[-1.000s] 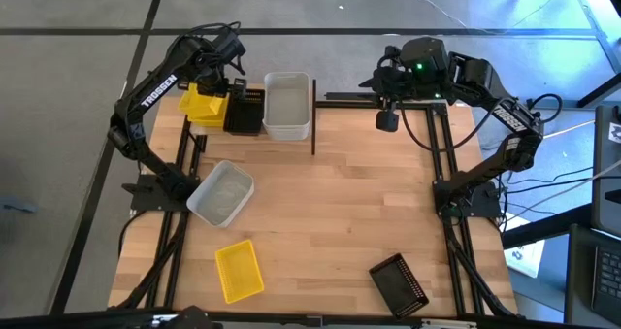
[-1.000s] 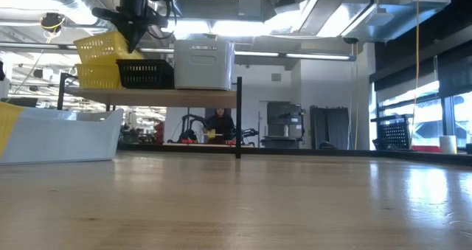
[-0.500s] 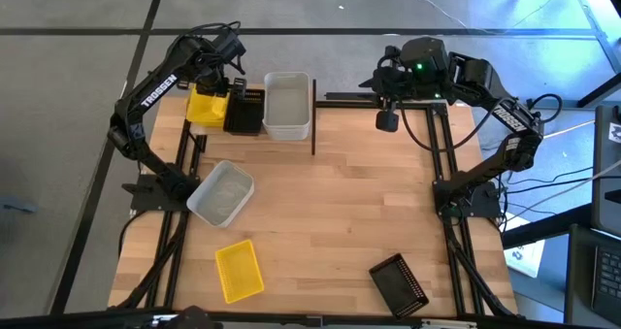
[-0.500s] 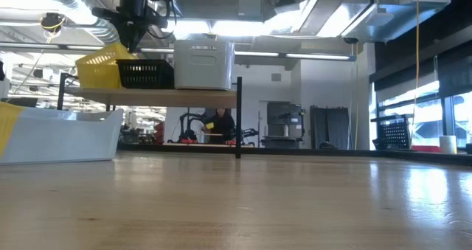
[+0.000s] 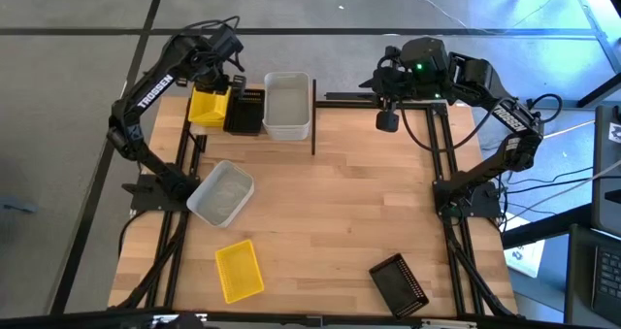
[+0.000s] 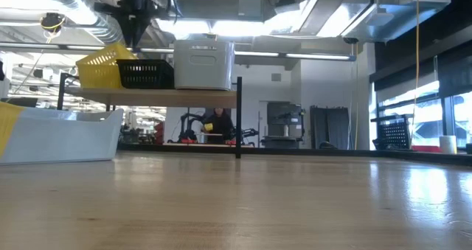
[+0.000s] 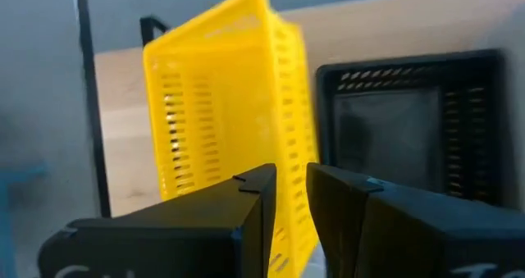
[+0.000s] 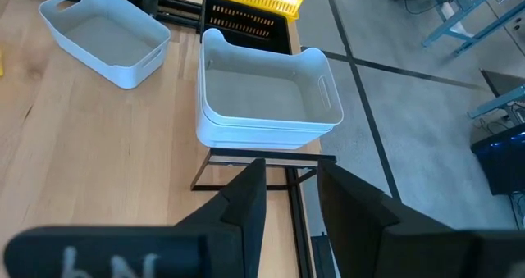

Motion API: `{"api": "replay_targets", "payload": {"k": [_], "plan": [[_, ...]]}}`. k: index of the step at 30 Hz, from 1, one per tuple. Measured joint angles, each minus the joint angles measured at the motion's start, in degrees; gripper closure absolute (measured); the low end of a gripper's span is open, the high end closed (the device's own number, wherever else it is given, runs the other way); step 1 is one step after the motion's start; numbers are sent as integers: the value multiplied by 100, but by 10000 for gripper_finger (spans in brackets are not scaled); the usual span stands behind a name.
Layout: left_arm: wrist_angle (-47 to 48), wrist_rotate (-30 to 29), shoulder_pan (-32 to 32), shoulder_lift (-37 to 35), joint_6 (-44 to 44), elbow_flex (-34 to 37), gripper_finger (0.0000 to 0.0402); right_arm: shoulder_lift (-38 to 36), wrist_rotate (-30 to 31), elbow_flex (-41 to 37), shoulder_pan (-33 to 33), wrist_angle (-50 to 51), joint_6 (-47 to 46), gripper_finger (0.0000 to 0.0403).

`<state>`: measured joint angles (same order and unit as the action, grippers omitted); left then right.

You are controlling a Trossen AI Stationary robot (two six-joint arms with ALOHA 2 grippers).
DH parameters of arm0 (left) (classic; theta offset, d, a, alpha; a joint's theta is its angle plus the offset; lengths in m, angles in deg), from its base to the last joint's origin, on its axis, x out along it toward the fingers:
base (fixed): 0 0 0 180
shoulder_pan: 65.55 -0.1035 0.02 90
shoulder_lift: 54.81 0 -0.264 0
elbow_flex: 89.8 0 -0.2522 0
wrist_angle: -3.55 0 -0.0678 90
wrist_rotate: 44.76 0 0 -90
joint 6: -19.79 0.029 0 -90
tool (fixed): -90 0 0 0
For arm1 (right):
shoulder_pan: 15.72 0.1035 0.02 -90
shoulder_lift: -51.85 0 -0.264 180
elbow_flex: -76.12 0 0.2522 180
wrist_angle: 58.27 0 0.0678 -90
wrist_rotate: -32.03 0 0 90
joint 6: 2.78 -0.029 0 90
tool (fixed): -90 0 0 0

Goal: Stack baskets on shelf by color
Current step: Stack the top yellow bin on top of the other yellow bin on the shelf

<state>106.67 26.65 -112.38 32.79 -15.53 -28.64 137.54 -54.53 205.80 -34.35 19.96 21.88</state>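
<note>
At the shelf's (image 5: 254,135) left end, a slotted yellow plastic basket (image 5: 207,106) rests on its pale wood board, tilted, beside a black perforated basket (image 5: 246,111) and smooth, rounded translucent white baskets (image 5: 287,104) nested together. Just above the yellow one hangs the left gripper (image 5: 212,74), its dark fingers (image 7: 246,216) parted by a narrow gap and holding nothing. Over the thin black frame rails on the far side waits the right gripper (image 5: 387,120), fingers apart and empty. Down on the butcher-block table (image 5: 330,213) lie a white basket (image 5: 220,193), a flat yellow basket (image 5: 238,270) and a black mesh basket (image 5: 399,283), well apart.
</note>
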Motion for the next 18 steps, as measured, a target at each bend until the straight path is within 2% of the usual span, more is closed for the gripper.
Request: {"api": "replay_targets", "payload": {"k": [4,10,18], "plan": [[-111,-31,104,-3,263,-318,343,0,0,0,0,0,-13,290],[-272,-85,157,8,505,-296,347,0,0,0,0,-6,-14,290],[-335,-43,155,10,601,71,397,0,0,0,0,-43,-15,290]]}}
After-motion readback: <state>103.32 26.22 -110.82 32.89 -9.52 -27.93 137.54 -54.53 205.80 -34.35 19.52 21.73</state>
